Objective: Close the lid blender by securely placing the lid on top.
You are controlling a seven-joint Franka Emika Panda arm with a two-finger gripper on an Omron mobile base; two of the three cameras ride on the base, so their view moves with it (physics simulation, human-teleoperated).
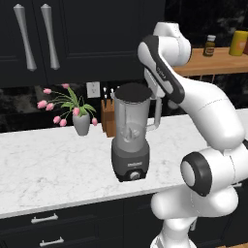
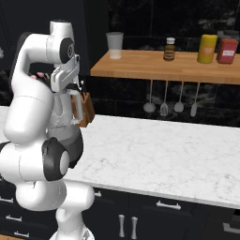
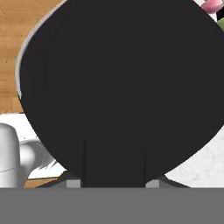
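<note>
The flat round matte black lid (image 3: 118,83) sits right up against the claw (image 3: 113,181), its short tab running down between the two fingertips; whether they pinch it, I cannot tell. Further out, that lid caps the tall translucent grey blender (image 1: 130,138) on the white marble counter (image 1: 53,169). No lettering is readable.

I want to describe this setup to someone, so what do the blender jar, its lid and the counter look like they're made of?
The blender jar looks like smoky translucent plastic or glass: you can see through it, with glossy highlights. Its base looks like dark grey plastic. The lid looks like matte black plastic or rubber, with no shine. The counter looks like polished white marble, grey-veined.
</note>
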